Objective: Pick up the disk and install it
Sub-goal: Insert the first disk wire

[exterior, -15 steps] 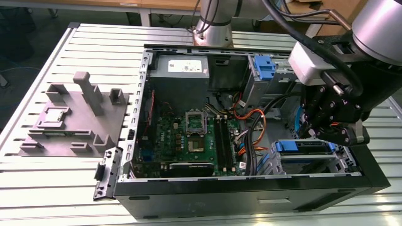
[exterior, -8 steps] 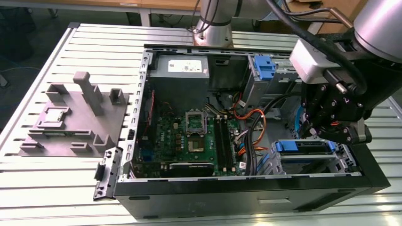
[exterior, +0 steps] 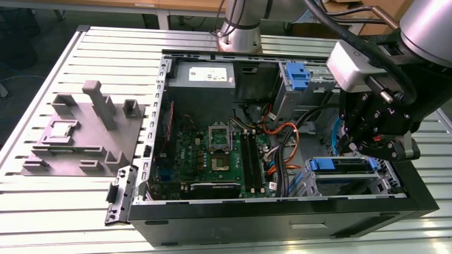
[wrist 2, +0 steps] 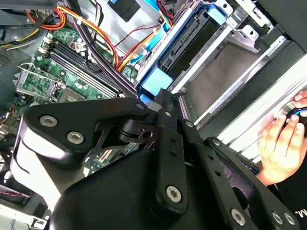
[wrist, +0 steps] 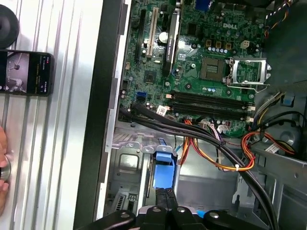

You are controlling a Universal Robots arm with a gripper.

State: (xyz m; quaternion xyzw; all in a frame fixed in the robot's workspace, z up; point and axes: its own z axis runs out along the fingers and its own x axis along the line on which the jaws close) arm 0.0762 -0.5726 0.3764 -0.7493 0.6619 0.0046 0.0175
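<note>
We find the gripper (wrist: 165, 191) pinched together, empty, close by the disk (exterior: 340, 164) at the exterior view's right.

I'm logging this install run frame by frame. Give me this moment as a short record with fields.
setting: open computer case on a slatted metal table
disk: lying in the silver drive bay at the exterior view's right, its blue carrier end towards the claw
claw: shut, tips at the carrier's blue end; contact cannot be told
beside the case: grey fixture at the exterior view's left
person: a hand on the table by the case, a phone lying nearby
</note>
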